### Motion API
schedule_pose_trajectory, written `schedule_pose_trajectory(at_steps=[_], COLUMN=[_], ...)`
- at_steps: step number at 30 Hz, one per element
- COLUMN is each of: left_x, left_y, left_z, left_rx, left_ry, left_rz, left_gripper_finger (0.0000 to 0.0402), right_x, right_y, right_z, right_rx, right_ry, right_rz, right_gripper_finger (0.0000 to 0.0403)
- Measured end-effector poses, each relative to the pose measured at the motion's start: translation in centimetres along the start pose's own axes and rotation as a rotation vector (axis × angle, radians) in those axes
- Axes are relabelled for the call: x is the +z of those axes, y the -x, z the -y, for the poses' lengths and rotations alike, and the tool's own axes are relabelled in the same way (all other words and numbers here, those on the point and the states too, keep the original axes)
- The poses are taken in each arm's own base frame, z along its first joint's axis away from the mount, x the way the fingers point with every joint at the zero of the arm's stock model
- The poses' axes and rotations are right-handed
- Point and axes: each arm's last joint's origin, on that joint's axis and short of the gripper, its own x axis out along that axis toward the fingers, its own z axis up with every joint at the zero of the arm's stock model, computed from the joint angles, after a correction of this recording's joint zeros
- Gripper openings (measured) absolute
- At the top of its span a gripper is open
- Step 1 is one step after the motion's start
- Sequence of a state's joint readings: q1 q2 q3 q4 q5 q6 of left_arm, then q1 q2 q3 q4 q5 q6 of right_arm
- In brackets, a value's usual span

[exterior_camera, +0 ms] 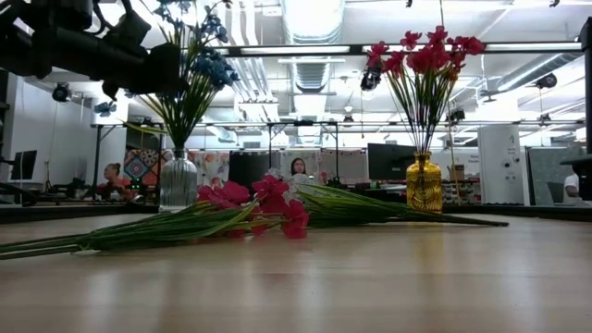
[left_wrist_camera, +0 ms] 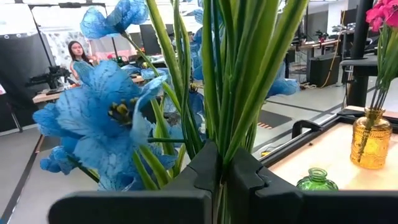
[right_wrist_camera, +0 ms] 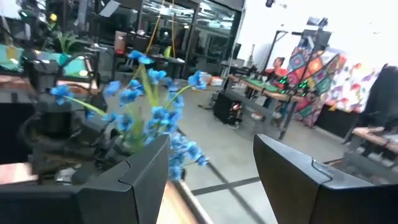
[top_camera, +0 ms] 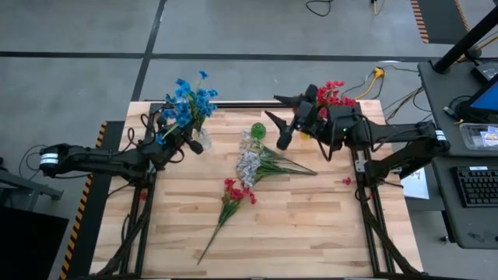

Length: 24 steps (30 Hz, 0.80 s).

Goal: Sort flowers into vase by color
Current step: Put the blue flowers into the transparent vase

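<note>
Bright overhead ceiling lights glare in the low view; the right wrist view is motion-blurred.

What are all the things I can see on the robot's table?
Blue flowers: one bunch, blue, in the clear vase at the table's far left, stems pinched by the left gripper.
Clear vase: one, clear glass, far left.
Red flowers: one bunch, red, standing in the yellow vase.
Yellow vase: one, amber yellow, far right.
Green vase: one, green, far middle, no flowers in it.
White flowers: one bunch, pale white, lying mid-table.
Red spray: one, red, lying nearer the front.
Left gripper: shut on the blue flowers' stems.
Right gripper: open, near the green vase.
</note>
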<state>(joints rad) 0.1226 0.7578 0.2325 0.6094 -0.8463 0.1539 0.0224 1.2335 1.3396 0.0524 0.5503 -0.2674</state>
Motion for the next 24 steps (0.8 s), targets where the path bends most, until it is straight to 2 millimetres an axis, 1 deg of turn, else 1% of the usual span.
schedule_pose_trajectory(at_steps=[2,5,7,9,13,24], left_x=[0.0,-0.4,-0.7,-1.0,-1.4,-2.2], left_y=[0.0,0.0,0.0,0.0,0.0,-0.3], left_z=[0.0,0.1,0.1,0.1,0.2,0.6], left_rx=[0.0,-0.004,-0.007,-0.008,-0.011,-0.014], left_ry=[0.012,0.004,0.001,0.002,-0.009,-0.051], left_rz=[-0.003,-0.032,-0.055,-0.074,-0.106,-0.148], left_gripper_finger=[0.0,0.0,0.0,0.0,0.0,0.0], right_x=[1.0,2.7,3.2,3.1,2.0,1.1], right_y=[-0.1,-0.2,-0.1,-0.2,-0.4,-1.2], right_z=[0.9,2.7,3.2,3.1,2.5,2.0], right_rx=[-0.028,-0.073,-0.063,-0.025,0.016,0.02], right_ry=[0.007,-0.031,-0.04,-0.037,-0.02,-0.014], right_rz=[0.022,0.077,0.095,0.082,0.002,-0.049], right_gripper_finger=[0.0224,0.0224,0.0224,0.0224,0.0224,0.0224])
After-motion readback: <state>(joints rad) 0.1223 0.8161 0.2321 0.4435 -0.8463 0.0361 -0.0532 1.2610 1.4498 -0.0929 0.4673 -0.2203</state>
